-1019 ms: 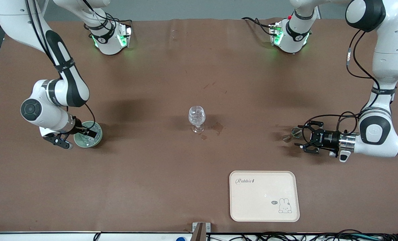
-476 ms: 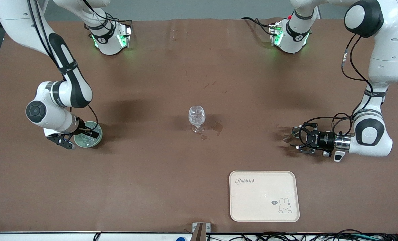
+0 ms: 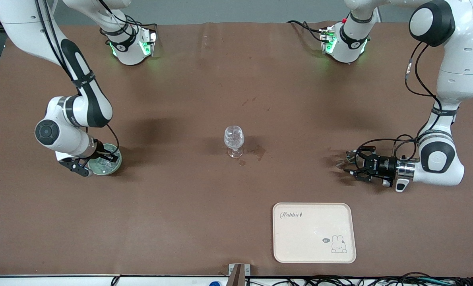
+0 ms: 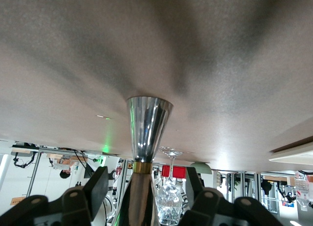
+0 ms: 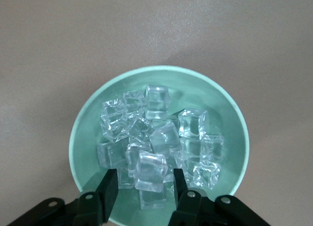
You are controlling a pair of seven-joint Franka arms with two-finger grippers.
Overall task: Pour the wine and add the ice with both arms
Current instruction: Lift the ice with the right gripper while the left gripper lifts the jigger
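A stemmed glass (image 3: 233,140) with ice in it stands at the table's middle. The pale green bowl (image 3: 115,164) near the right arm's end holds several ice cubes (image 5: 156,128). My right gripper (image 3: 103,158) reaches into it. Its fingers (image 5: 110,187) are open, straddling one cube (image 5: 152,171) with small gaps. Toward the left arm's end, my left gripper (image 3: 348,163) lies low and sideways at a silver cone-shaped vessel (image 3: 343,162). The left wrist view shows that vessel (image 4: 148,123) between open fingers (image 4: 99,183) that do not touch it. The wine is out of view.
A cream tray (image 3: 314,232) with a rabbit print lies nearer the front camera, between the glass and the left gripper. Dark wet stains (image 3: 257,151) mark the brown cloth beside the glass. The arm bases (image 3: 131,43) stand along the table's back edge.
Both grippers' fingers have narrowed. The right gripper has sunk deeper into the bowl around a cube. The left arm has shifted slightly, its gripper staying at the silver vessel.
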